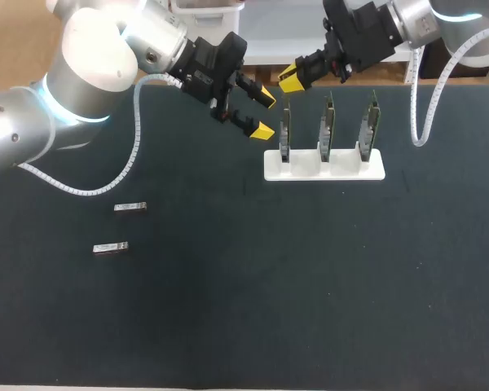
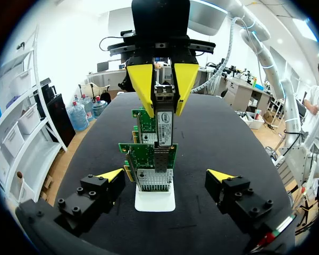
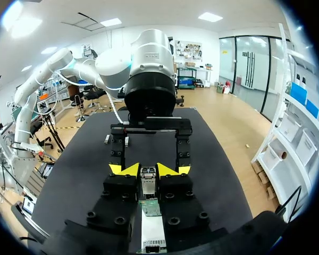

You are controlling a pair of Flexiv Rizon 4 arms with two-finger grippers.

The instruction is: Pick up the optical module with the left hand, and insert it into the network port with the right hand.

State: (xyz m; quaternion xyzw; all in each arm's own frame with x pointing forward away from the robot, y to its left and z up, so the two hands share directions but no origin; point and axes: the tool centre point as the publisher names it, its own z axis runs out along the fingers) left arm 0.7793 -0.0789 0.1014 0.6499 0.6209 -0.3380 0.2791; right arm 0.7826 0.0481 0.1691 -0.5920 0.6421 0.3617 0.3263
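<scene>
In the upper middle of the head view, the right pincer was clamped on a silver, box-shaped metal optical module, its yellow tips pressing the module from two sides. The module hung just over the leftmost green network card, one of three that stood upright in a white slotted plastic holder at the upper right of centre. From the left wrist view the module's lower end lined up with the metal port on the top edge of that card. Whether it had entered the port could not be told.

The left pincer sat just left of the holder with its fingers spread wide and nothing between them. It pointed at the cards and faced the right pincer.

On the dark matte surface, two more silver modules lay flat at the left of the frame. One lay slightly above the other, both well apart from the holder.
</scene>
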